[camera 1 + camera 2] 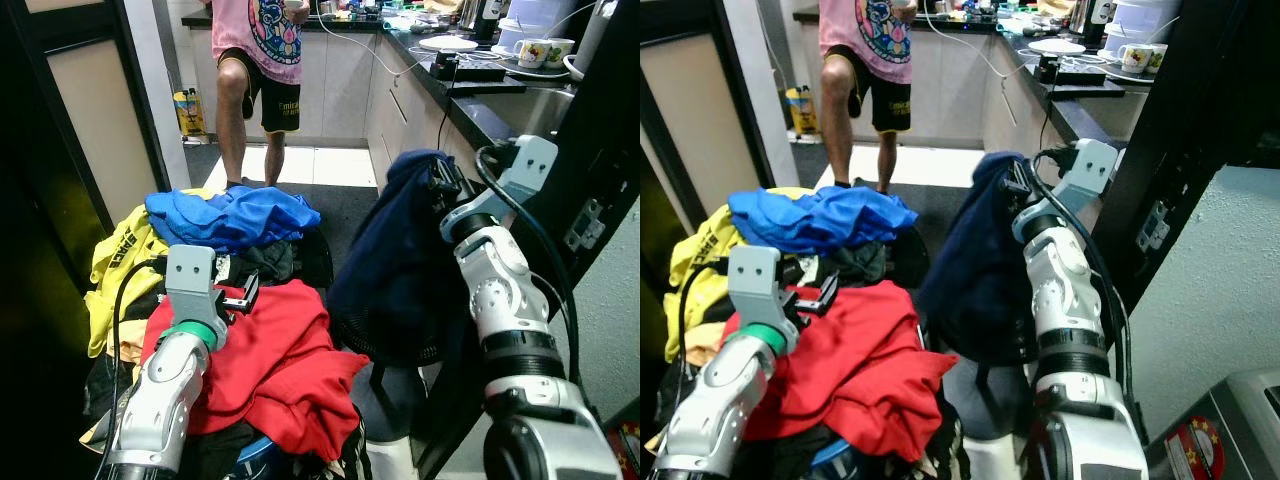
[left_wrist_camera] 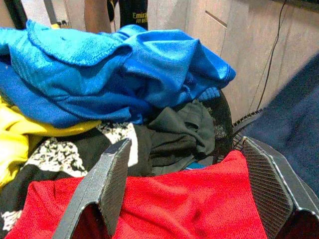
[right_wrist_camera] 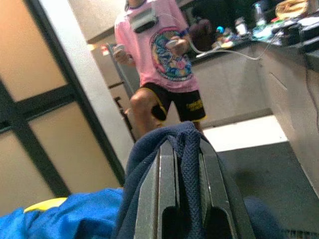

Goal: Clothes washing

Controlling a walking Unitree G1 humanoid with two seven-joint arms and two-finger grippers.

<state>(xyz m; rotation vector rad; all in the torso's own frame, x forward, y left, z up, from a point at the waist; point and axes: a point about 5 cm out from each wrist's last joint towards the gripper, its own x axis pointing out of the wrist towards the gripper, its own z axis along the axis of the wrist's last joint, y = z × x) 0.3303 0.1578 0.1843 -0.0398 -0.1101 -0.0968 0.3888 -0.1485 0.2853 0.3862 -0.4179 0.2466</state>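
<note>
The dark floor mat [image 1: 345, 205] carries a black laundry basket [image 1: 318, 258] heaped with clothes — a red garment [image 1: 290, 350] at the front, a blue garment [image 1: 235, 215] behind it, a yellow garment [image 1: 120, 255] at the robot's left — while a person's feet [image 1: 240, 182] stand at the mat's far edge.

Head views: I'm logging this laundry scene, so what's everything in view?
navy garment: one, dark blue, hanging from the right gripper, beside the pile
red garment: one, red, front of the pile
blue garment: one, bright blue, top of the pile at the back
yellow garment: one, yellow, pile's left side
basket: one, black mesh, under the pile
counter: one, dark, far right
mugs: two, patterned white, on the counter
person: one, pink shirt, black shorts, standing beyond the pile
left gripper: open, over the red garment
right gripper: shut on the navy garment
</note>
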